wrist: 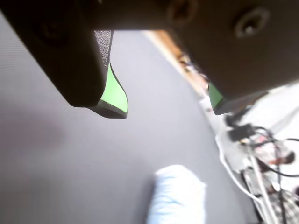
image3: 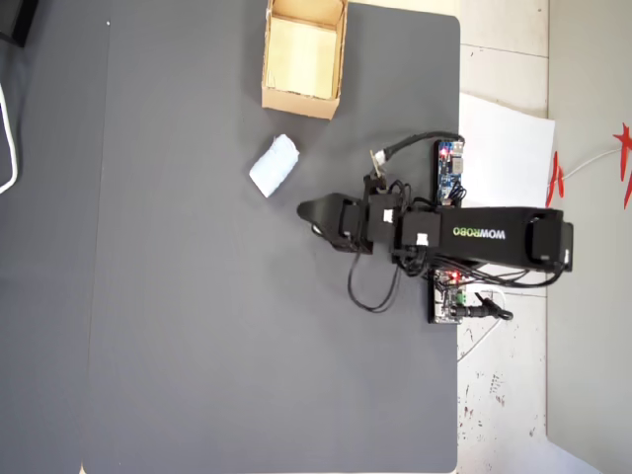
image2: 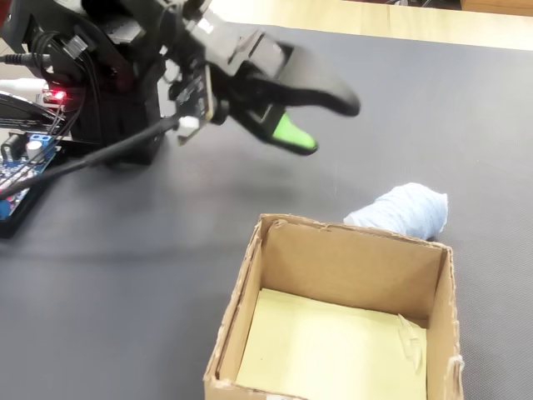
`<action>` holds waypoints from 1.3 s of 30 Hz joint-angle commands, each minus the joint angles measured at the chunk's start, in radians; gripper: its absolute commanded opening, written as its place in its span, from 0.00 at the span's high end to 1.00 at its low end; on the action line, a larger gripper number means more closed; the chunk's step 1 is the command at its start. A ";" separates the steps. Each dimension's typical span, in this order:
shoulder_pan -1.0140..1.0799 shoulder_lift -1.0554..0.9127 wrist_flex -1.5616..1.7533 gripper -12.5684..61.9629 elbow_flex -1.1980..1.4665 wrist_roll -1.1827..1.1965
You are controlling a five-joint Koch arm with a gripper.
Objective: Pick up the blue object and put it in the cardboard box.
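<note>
I'm on the approach: my gripper point(wrist: 168, 109) hangs with its jaws partly open and nothing between them. The blue object point(image3: 274, 166) lies on the dark mat point(image3: 197, 326), just below the cardboard box point(image3: 303, 57) near the top of the overhead view. I'd centre both green pads point(wrist: 115, 93) over it before lowering. Both the fixed view and the overhead view show the box's empty yellowish inside.
</note>
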State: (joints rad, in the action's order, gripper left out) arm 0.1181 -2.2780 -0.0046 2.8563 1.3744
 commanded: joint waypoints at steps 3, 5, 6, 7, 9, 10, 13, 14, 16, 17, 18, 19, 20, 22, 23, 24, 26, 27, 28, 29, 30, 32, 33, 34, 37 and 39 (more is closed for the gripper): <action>0.003 -0.002 -0.133 0.37 -0.167 -0.058; 0.011 0.031 -0.176 0.37 -0.229 -0.072; 0.014 0.052 -0.196 0.37 -0.259 -0.072; 0.020 0.072 -0.227 0.37 -0.293 -0.072; 0.029 0.115 -0.270 0.38 -0.350 -0.072; 0.034 0.130 -0.285 0.38 -0.370 -0.071; 0.066 0.245 -0.385 0.38 -0.511 -0.072; 0.072 0.264 -0.407 0.38 -0.535 -0.072; 0.112 0.356 -0.483 0.38 -0.630 -0.078; 0.117 0.373 -0.494 0.38 -0.641 -0.081; 0.124 0.397 -0.517 0.38 -0.661 -0.092; 0.130 0.413 -0.526 0.38 -0.670 -0.097; 0.135 0.430 -0.534 0.38 -0.676 -0.097; 0.147 0.460 -0.534 0.38 -0.690 -0.097; 0.153 0.474 -0.534 0.38 -0.695 -0.095; 0.160 0.491 -0.534 0.38 -0.703 -0.097; 0.170 0.523 -0.534 0.38 -0.719 -0.095; 0.175 0.541 -0.534 0.38 -0.727 -0.095; 0.178 0.558 -0.534 0.38 -0.735 -0.097; 0.184 0.583 -0.532 0.38 -0.749 -0.097; 0.189 0.598 -0.532 0.38 -0.758 -0.097; 0.196 0.630 -0.528 0.38 -0.773 -0.097; 0.201 0.647 -0.525 0.38 -0.779 -0.097; 0.206 0.672 -0.520 0.38 -0.787 -0.097; 0.218 0.742 -0.508 0.38 -0.808 -0.097; 0.224 0.778 -0.508 0.38 -0.822 -0.097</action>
State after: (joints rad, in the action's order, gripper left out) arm 0.3405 -1.4972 -0.5338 2.0970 1.2778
